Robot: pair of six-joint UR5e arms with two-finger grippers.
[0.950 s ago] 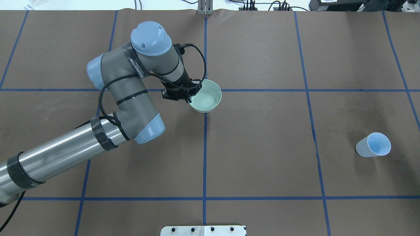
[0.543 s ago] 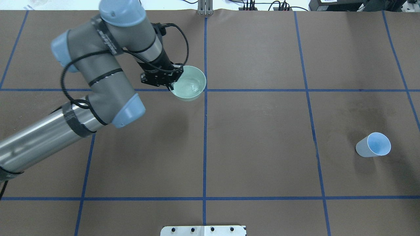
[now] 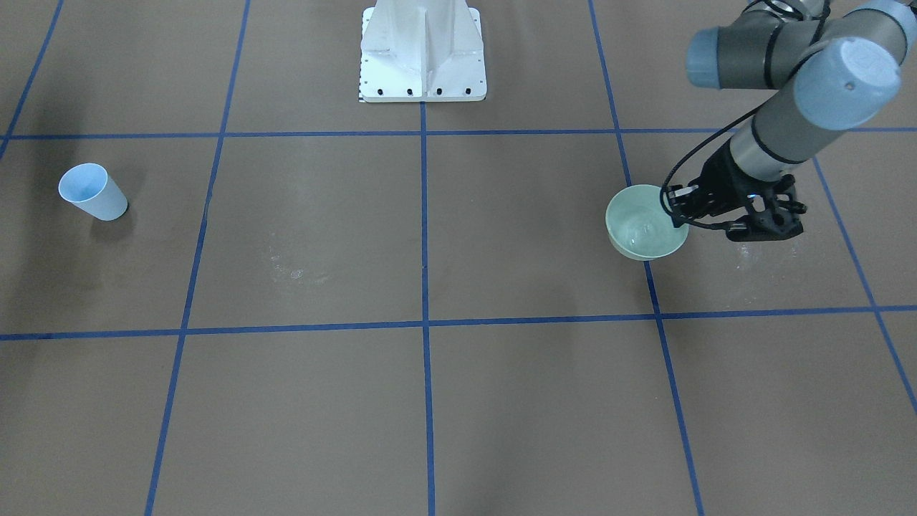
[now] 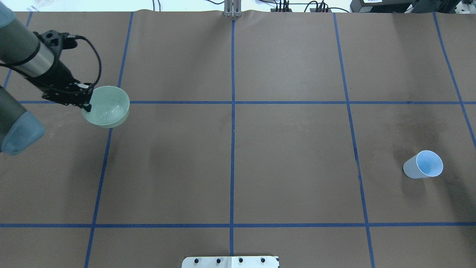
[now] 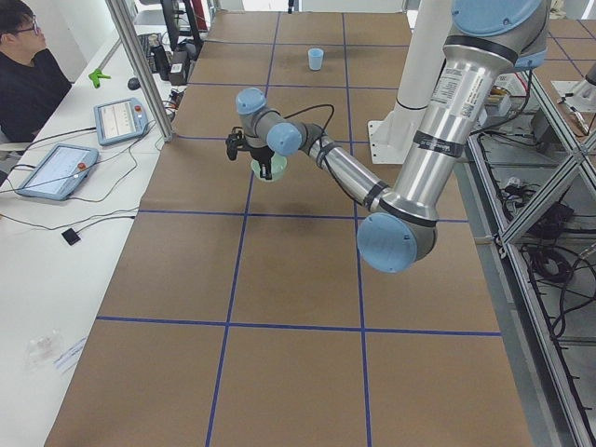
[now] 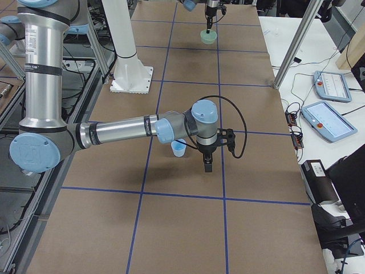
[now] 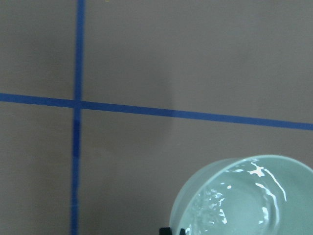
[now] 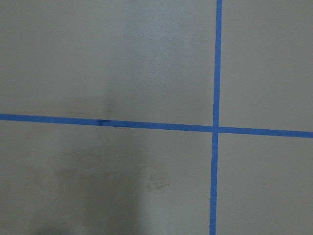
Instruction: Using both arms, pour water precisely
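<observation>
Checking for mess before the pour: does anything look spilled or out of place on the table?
Yes, minor. Shiny wet specks lie on the table mid-left in the front-facing view, likely a spill. The water ripples in the bowl gripped at its rim by the left gripper. The blue cup stands upright.

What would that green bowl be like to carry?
The bowl looks glossy and stiff, so it is probably slippery; the left gripper pinches just one spot on its rim. Inside, water glints, so it likely feels heavy for its size and could slosh out if tipped.
</observation>
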